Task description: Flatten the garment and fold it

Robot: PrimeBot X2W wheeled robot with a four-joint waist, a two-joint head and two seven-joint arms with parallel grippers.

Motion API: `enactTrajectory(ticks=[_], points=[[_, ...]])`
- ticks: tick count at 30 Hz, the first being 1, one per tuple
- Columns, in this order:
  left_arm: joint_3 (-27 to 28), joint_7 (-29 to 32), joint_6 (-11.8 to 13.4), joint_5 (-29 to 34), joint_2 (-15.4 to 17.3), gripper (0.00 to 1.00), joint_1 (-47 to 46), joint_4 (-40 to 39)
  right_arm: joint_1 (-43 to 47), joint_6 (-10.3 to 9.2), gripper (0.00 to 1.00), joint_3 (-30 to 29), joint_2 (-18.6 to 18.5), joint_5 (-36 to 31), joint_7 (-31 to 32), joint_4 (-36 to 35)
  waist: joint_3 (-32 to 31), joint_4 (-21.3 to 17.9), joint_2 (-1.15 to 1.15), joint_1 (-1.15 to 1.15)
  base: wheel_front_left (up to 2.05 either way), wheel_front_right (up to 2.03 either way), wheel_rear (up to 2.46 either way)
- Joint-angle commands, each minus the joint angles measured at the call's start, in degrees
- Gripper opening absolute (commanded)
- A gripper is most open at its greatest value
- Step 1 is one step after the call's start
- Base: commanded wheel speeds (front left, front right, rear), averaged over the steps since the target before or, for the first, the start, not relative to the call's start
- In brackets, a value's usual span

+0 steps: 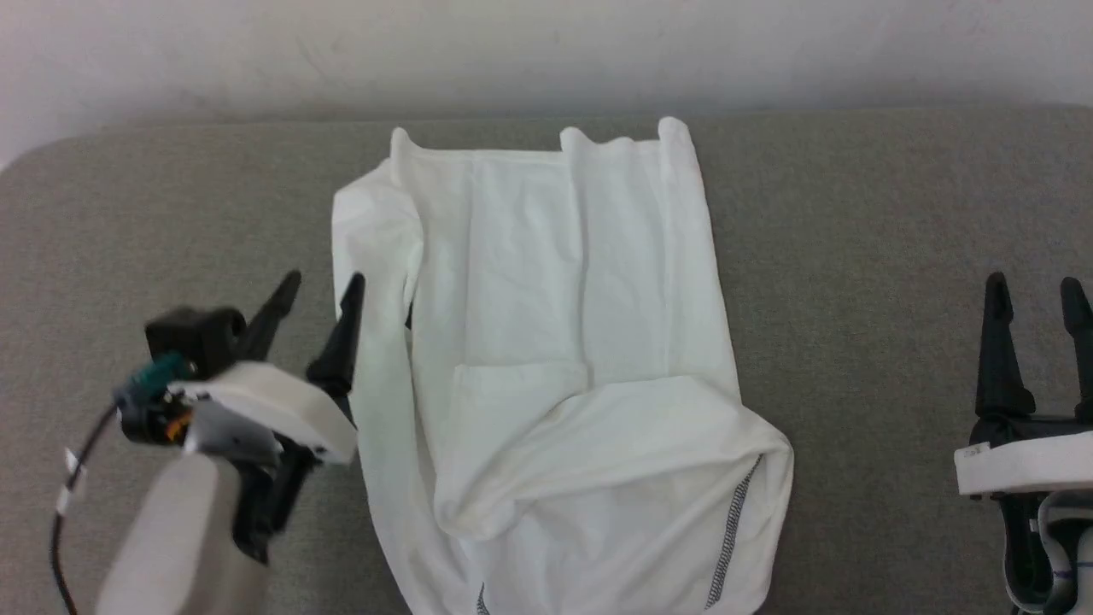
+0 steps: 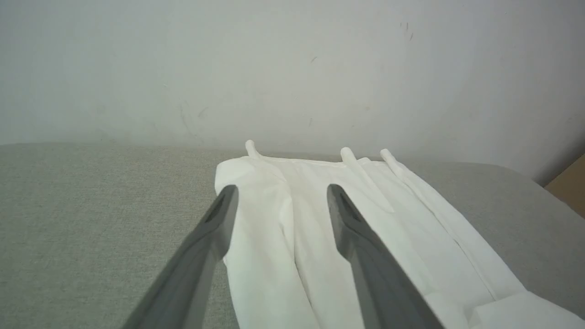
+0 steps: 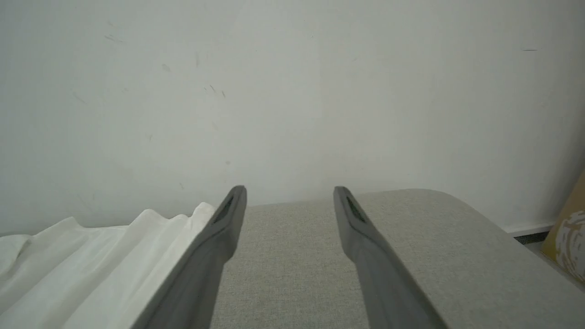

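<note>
The shirt [image 1: 564, 342] lies mid-table [image 1: 888, 256], its sides turned in to make a long strip, with a layer lapped across the near end toward 5 o'clock. The left gripper [image 1: 323, 286] hangs at 9 o'clock, just beside the shirt's left edge, fingers wide and empty. The right gripper [image 1: 1035, 290] sits at 3 o'clock, well apart from the cloth, also wide and empty. Folding looks partway done. The next move likely calls for pinching the left side near the far end and drawing it toward 9 o'clock.

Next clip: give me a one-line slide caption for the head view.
White shirt lies partly folded on a grey surface, left gripper open beside its edge, right gripper open and apart.
</note>
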Motion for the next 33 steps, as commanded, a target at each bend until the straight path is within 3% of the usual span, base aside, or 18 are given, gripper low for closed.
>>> enactTrajectory(ticks=[1, 8, 14, 21, 28, 29, 30, 33], points=[[0.26, 2.83, -0.62, -0.66, 1.90, 1.00, -3.35, 0.70, -0.14, -0.05, 1.00, -0.15, 0.44, -0.27, 0.47, -1.25, 5.12, -4.56, 0.00, 0.00, 0.00, 0.00, 0.00], [0.52, 25.94, -2.08, -6.99, 10.63, 1.00, -21.11, 10.21, -2.16, -0.05, 1.00, 0.86, 1.35, 0.32, 2.13, -5.83, 11.53, -9.32, 0.00, 0.00, 0.00, 0.00, 0.00], [0.80, 39.25, -1.65, -9.95, 14.30, 1.00, -29.57, 16.80, -3.12, -0.05, 1.00, 1.95, 1.59, 1.52, 1.34, -4.92, 15.11, -12.74, 0.00, 0.00, 0.00, 0.00, 0.00], [0.42, 41.33, 1.38, -7.34, 17.66, 1.00, -32.10, 20.90, -3.64, -0.05, 1.00, 2.77, 1.62, 3.09, -0.20, -1.80, 17.16, -14.63, 0.00, 0.00, 0.00, 0.00, 0.00], [-2.03, 43.86, 2.40, -4.76, 19.48, 1.00, -30.47, 25.83, -4.06, -0.05, 1.00, 4.23, 1.62, 2.68, -1.01, 0.06, 17.69, -14.78, 0.00, 0.00, 0.00, 0.00, 0.00], [-2.00, 44.68, 2.37, -5.29, 19.18, 0.35, -30.11, 26.41, -4.09, -0.05, 1.00, 4.31, 1.62, 2.61, -1.08, 0.29, 17.60, -14.63, 0.00, 0.00, 0.00, 0.00, 0.00], [-1.97, 45.26, 2.25, -5.79, 18.93, 0.00, -29.80, 26.81, -4.08, -0.05, 1.00, 4.25, 1.62, 2.51, -1.14, 0.50, 17.42, -14.38, 0.00, 0.00, 0.00, 0.00, 0.00], [-1.54, 44.07, 2.12, -6.50, 18.66, 0.00, -28.94, 27.14, -3.94, -0.05, 1.00, 4.02, 1.63, 2.05, -1.12, 0.99, 16.29, -13.38, 0.00, 0.00, 0.00, 0.00, 0.00]])
